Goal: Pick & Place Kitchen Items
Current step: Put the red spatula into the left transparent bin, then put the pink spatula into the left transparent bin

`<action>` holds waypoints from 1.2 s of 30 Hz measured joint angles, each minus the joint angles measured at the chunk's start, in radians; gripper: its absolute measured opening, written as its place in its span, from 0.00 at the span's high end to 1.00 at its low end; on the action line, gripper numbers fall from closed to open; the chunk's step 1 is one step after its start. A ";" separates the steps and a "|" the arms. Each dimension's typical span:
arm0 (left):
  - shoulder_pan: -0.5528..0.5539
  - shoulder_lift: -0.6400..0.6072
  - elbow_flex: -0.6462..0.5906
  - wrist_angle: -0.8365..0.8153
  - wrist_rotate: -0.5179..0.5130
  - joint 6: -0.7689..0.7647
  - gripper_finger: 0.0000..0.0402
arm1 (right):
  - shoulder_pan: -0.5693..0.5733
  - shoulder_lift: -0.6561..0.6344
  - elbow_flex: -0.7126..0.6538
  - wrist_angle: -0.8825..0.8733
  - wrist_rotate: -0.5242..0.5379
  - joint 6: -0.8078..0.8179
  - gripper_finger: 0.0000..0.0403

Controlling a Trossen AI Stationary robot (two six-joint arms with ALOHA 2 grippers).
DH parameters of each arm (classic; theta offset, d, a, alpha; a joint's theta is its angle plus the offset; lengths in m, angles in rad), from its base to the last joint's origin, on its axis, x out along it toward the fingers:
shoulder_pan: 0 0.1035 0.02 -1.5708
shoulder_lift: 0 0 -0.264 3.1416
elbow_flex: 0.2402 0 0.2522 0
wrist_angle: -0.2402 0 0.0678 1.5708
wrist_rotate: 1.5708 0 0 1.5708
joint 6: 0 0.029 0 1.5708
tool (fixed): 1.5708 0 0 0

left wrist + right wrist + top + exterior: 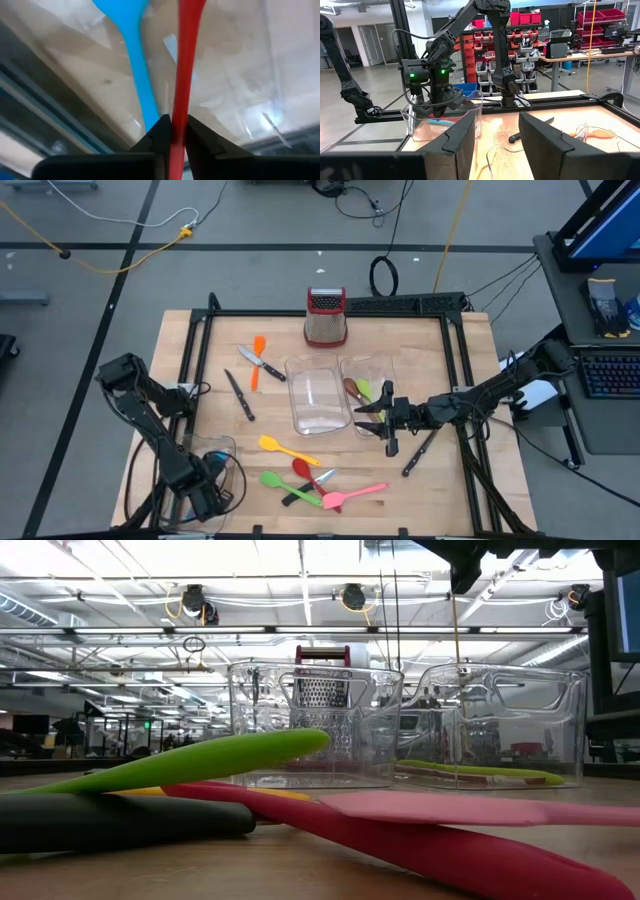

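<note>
A red utensil handle [184, 75] is being pinched between the left gripper [205, 492] fingers inside a clear tray [222, 448] at the table's [470, 360] front-left corner, beside a blue utensil [131, 55]. The right gripper [372, 416] is being held spread over the middle trays [320, 395].

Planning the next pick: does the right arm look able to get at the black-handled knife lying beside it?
Probably yes. The right gripper hovers open and empty, and the black-handled knife lies in the open on the table, with nothing covering it.
</note>
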 joint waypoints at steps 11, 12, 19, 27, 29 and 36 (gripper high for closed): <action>-0.003 -0.073 0.000 -0.003 0.027 -0.022 0.64 | 0.000 0.000 0.000 0.000 0.000 0.000 0.64; -0.005 -0.096 0.000 -0.003 0.026 -0.037 0.63 | 0.000 0.000 0.000 0.000 0.000 0.000 0.64; -0.024 -0.251 0.000 -0.009 -0.122 -0.131 0.60 | 0.000 0.000 0.000 -0.010 -0.002 0.000 0.64; -0.027 -0.356 0.000 -0.006 -0.358 -0.059 0.60 | 0.000 0.000 0.000 -0.069 -0.002 0.014 0.64; -0.027 -0.381 0.000 -0.004 -0.393 -0.036 0.60 | 0.000 0.000 0.000 -0.092 -0.004 0.047 0.64; -0.027 -0.477 0.000 0.011 -0.551 0.101 0.60 | 0.000 0.000 0.000 -0.135 -0.203 -0.027 0.64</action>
